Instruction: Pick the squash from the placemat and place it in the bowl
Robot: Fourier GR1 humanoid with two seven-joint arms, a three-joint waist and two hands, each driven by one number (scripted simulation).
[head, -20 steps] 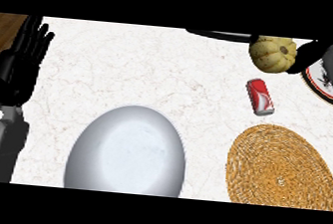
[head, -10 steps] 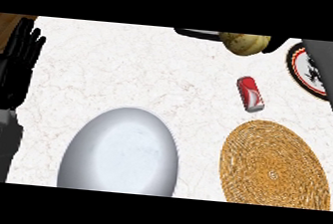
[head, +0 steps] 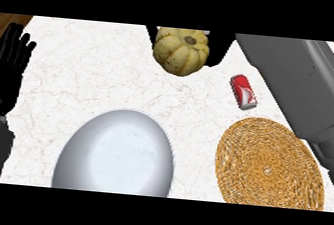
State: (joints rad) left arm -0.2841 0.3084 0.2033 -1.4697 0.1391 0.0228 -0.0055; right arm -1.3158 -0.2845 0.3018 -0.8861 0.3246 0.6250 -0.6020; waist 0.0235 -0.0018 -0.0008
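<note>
Centrally, at the upper edge of the head view, the squash (head: 180, 51) is a pale yellow, ribbed, rounded gourd with a short brown stem stub facing the viewer. It is off the placemat (head: 269, 166) and appears to be held above the counter (head: 91, 78), beyond the bowl (head: 114, 155) and a little to its right. The black right hand (head: 220, 51) shows on both sides of the squash with its fingers wrapped behind and around the fruit, so it is judged to be gripping it, though the squash hides most of the hand. The squash is probably hard-skinned and stiff, moderately heavy for its bulk, and not fragile. Its smooth, waxy rind could slip, so the ribs across its widest girth offer the best hold, and the stem is too short to serve. The wide grey right forearm (head: 306, 86) runs down the right side and covers part of the placemat's far edge. A red soda can (head: 244, 91) lies tilted on the counter between the squash and the woven round placemat, to the right of a direct line from squash to bowl. The large, shallow grey bowl sits near the lower edge, just beside the placemat, with nothing in its visible interior. The left hand (head: 3, 72) rests at the left edge with its fingers straight and pointing up, well apart from the bowl.
</note>
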